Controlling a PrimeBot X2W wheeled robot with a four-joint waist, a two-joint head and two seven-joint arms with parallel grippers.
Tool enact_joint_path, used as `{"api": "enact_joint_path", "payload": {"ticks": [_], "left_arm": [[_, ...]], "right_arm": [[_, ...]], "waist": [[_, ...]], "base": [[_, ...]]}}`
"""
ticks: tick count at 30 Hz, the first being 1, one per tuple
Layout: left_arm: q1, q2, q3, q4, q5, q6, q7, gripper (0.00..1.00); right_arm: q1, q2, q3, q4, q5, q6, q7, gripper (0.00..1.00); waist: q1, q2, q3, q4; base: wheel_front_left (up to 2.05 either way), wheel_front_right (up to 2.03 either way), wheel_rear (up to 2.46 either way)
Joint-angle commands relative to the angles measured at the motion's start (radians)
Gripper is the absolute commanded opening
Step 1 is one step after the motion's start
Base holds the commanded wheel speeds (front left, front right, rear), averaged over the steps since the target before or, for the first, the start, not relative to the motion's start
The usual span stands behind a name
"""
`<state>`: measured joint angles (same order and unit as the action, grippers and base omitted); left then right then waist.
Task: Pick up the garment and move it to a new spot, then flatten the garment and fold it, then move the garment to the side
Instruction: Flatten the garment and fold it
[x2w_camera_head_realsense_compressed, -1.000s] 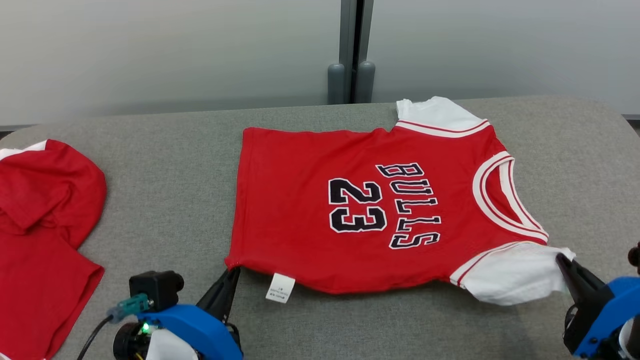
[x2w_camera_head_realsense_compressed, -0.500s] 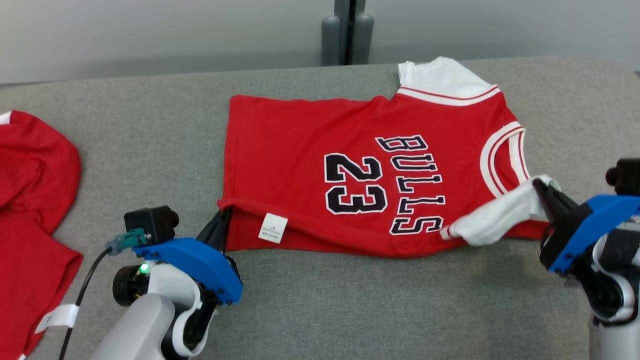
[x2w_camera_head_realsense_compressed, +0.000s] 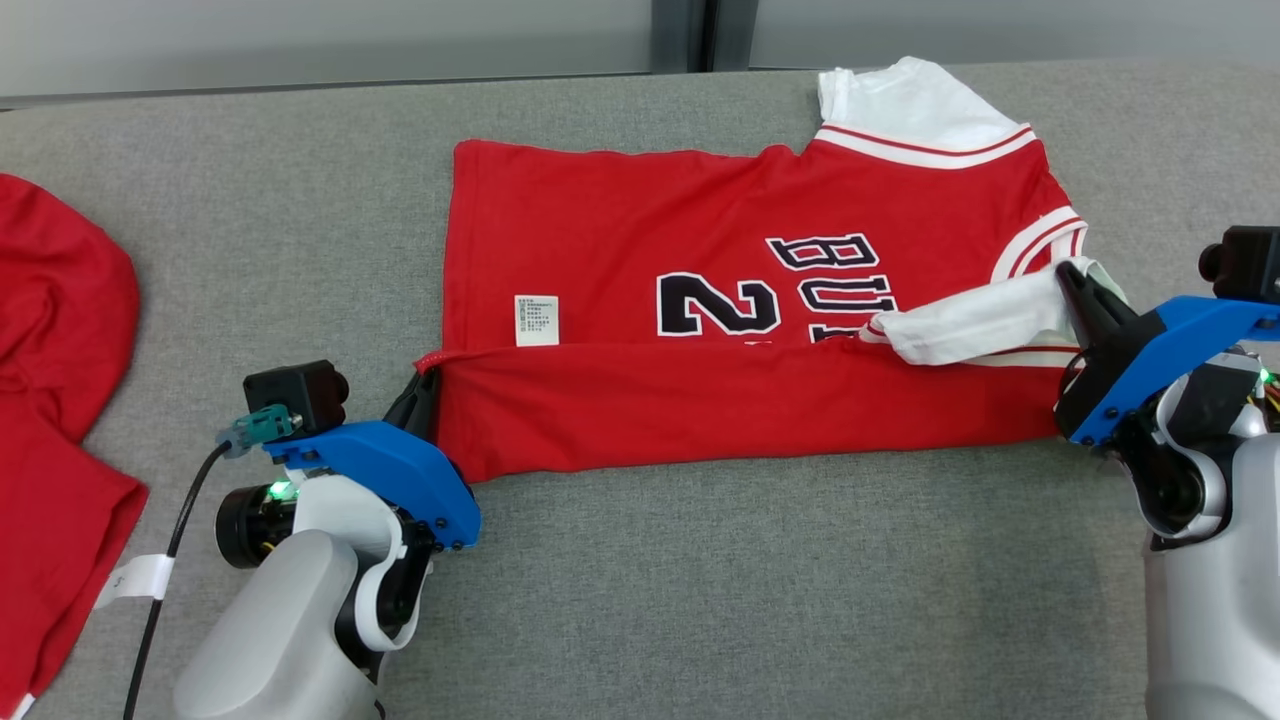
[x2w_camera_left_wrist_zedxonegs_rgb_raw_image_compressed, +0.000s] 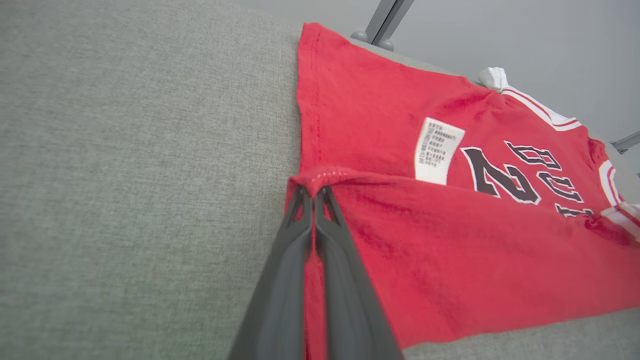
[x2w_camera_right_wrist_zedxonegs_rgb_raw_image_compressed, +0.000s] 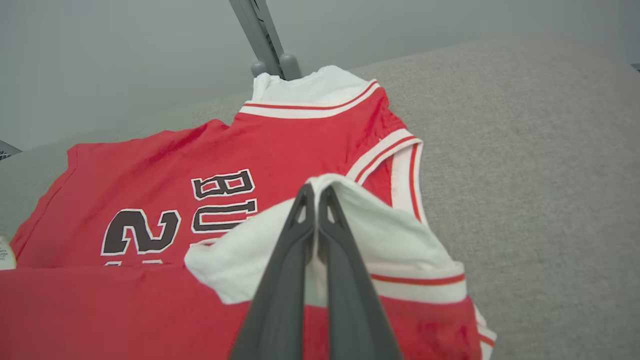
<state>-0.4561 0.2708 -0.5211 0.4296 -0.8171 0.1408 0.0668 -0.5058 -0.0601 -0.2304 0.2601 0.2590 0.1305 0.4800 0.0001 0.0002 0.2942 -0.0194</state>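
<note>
Grey fabric-covered surface (x2w_camera_head_realsense_compressed: 700, 600) takes up most of the head view, with a pale wall and a grey post (x2w_camera_head_realsense_compressed: 685, 30) behind it. Red garment (x2w_camera_head_realsense_compressed: 700, 230), a jersey with black-and-white print, lies lengthwise between the two hands, hem end toward the left hand and neck end toward the right hand. Its near long edge is turned over onto the front as a red flap (x2w_camera_head_realsense_compressed: 740, 410), so only "2" and "BU" of the print show. Second red garment (x2w_camera_head_realsense_compressed: 60, 330) lies crumpled well out beyond the left hand, apart from the jersey.

Left hand (x2w_camera_head_realsense_compressed: 420, 385) is at the hem corner of the flap, fingers pressed together and pinching the red hem. In the left wrist view the left hand (x2w_camera_left_wrist_zedxonegs_rgb_raw_image_compressed: 314, 192) has the cloth corner draped over its closed tips. Right hand (x2w_camera_head_realsense_compressed: 1075, 285) is at the neck end, fingers pressed together and pinching the near sleeve (x2w_camera_head_realsense_compressed: 975, 325). That sleeve is white and drawn in over the front, beside the striped collar trim. The right wrist view shows the same: right hand (x2w_camera_right_wrist_zedxonegs_rgb_raw_image_compressed: 315, 192) tips nipped on the sleeve's edge.

Far sleeve (x2w_camera_head_realsense_compressed: 910, 100), also white, lies flat on the side farthest from both hands. White label (x2w_camera_head_realsense_compressed: 536, 319) lies flat on the red front just ahead of the left hand's tips, right at the fold line.
</note>
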Motion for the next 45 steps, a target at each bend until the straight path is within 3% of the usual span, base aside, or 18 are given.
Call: {"api": "enact_joint_path", "payload": {"ticks": [1,2,3,4,13,20,27,39,45], "left_arm": [[-0.018,-0.004,0.002,0.01,0.006,-0.004,-0.009,0.19],[-0.022,-0.006,0.001,0.017,0.007,-0.008,-0.012,0.37],[-0.024,-0.008,0.002,0.023,0.005,-0.01,-0.019,0.8],[-0.026,-0.009,0.003,0.029,0.006,-0.015,-0.027,1.0],[0.012,-0.008,0.001,0.059,0.027,-0.034,-0.127,1.0],[0.102,-0.012,-0.032,0.073,0.03,-0.016,-0.126,1.0],[0.109,-0.035,-0.054,0.129,0.036,0.005,-0.119,1.0],[0.022,-0.072,-0.062,0.228,0.027,0.004,-0.082,1.0],[0.007,-0.092,-0.076,0.282,0.018,-0.01,-0.055,1.0]], "right_arm": [[-0.02,-0.006,0.005,0.013,0.007,0.0,-0.017,0.46],[-0.027,-0.006,0.005,0.024,0.013,0.001,-0.031,1.0],[-0.034,-0.006,0.005,0.031,0.018,0.001,-0.048,1.0],[-0.038,-0.008,0.01,0.039,0.024,0.001,-0.063,1.0],[-0.011,-0.04,0.025,0.073,0.073,0.001,-0.184,1.0],[0.138,-0.062,-0.033,0.036,0.006,0.001,-0.14,1.0],[0.223,-0.013,-0.114,0.038,-0.064,0.001,-0.141,1.0],[0.051,0.008,-0.156,0.28,-0.134,0.0,-0.219,1.0],[-0.03,0.008,-0.212,0.434,-0.24,0.001,-0.252,1.0]], "waist": [[-0.0001,-0.0002,0.001,0.002],[-0.0001,-0.0002,0.001,0.002],[-0.0001,-0.0002,0.001,0.003],[-0.0001,-0.0002,-0.001,0.003],[-0.0001,-0.0002,-0.064,0.011],[-0.0001,-0.0002,-0.13,0.017],[-0.0001,-0.0002,-0.13,-0.001],[-0.0001,-0.0002,-0.053,-0.021],[-0.0001,-0.0002,-0.028,-0.01]], "base": [[0.0,0.0,0.0],[0.0,0.0,0.0],[0.0,0.0,0.0],[0.0,0.0,0.0],[0.0,0.0,0.0],[0.0,0.0,0.0],[0.0,0.0,0.0],[0.0,0.0,0.0],[0.0,0.0,0.0]]}}
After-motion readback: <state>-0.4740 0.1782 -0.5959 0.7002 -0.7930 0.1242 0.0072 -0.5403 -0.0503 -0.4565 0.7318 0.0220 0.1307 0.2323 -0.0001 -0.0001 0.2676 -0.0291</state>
